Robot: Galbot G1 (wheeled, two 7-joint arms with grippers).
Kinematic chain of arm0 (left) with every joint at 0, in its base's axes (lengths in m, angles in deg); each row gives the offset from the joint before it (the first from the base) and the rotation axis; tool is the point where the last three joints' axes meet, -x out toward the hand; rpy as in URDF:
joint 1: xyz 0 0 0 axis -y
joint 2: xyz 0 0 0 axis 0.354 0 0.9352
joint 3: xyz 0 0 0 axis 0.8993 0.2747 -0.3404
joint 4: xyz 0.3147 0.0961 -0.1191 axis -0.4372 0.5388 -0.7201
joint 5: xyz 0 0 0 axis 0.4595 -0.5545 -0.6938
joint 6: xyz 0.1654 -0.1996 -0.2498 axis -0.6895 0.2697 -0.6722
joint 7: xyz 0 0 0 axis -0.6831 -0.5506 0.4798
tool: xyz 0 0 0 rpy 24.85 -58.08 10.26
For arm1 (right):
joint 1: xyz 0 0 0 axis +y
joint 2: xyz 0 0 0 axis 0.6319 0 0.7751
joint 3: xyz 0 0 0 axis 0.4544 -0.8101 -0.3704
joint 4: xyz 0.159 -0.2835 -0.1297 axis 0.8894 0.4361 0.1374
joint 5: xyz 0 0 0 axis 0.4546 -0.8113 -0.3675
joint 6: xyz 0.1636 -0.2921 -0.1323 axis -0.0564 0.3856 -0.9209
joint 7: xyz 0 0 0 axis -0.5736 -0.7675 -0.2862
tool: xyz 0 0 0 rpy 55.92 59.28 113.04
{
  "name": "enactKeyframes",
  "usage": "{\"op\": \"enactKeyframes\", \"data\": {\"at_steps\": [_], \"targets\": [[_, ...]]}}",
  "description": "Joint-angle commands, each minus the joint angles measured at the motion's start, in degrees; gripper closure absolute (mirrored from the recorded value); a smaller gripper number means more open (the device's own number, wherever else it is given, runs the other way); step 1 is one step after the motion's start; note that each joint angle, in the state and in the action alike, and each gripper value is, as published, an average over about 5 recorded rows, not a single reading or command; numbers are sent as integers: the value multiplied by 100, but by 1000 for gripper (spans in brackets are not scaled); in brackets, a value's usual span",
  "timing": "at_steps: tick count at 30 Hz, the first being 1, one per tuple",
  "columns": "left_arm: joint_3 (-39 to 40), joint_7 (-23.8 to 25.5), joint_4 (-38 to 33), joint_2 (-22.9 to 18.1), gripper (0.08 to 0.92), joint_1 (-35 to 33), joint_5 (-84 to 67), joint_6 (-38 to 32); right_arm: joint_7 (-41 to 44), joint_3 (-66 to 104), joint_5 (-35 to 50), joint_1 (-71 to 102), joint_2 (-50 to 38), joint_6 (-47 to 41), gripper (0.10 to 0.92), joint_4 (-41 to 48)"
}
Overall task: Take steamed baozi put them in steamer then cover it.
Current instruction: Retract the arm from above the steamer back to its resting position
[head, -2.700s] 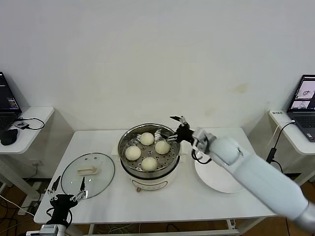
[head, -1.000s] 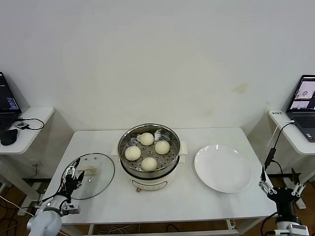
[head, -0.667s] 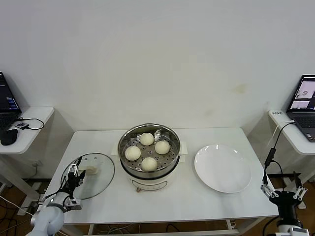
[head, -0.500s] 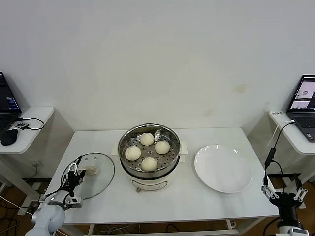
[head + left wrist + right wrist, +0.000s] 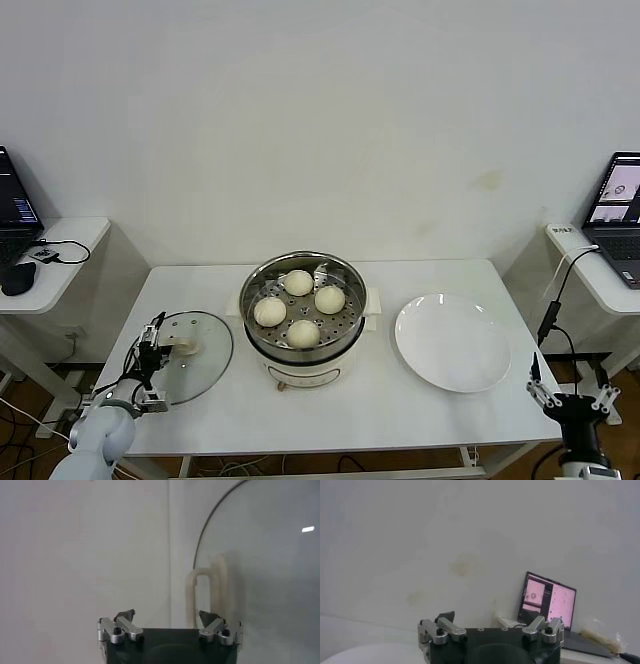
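A: Where do things stand?

B: All four steamed baozi [image 5: 300, 306] sit on the perforated tray of the steamer [image 5: 303, 272] at the centre of the frame. The cover [image 5: 205, 352] lies flat on the table [image 5: 360, 405] at lower left, well apart from the pot.

A: And the arms?

B: The left gripper [image 5: 151, 350] hangs over the cover's near-left rim, fingers spread and nothing between them. In the left wrist view, the left gripper [image 5: 167, 616] is just short of the cream handle [image 5: 206, 597], which lines up with one finger, not the middle of the gap. The right gripper [image 5: 566, 400] is parked off the table's lower-right corner, jaws wide and empty.

A: What could go wrong?

B: I judge the offset is the risk: closing now could nip one post of the handle or miss it, tilting the glass or skidding it on the smooth top. A tilted lid could also clip the steamer's rim.

A: The surroundings?

B: A plain white table, with an empty white plate [image 5: 452, 342] at right. Pale wall behind; side desks with laptops [image 5: 616, 205] at both frame edges.
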Motion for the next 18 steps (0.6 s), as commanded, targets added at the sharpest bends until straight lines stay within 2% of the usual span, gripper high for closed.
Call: {"op": "enactKeyframes", "data": {"at_steps": [1, 12, 18], "targets": [[78, 45, 163, -21, 303, 96, 24, 9, 4, 2, -33, 24, 24, 12, 203, 12], [78, -184, 369, -119, 615, 126, 16, -50, 7, -23, -49, 39, 41, 22, 203, -14], [-68, -435, 161, -146, 787, -68, -7, -96, 10, -79, -70, 41, 38, 23, 203, -12]]}}
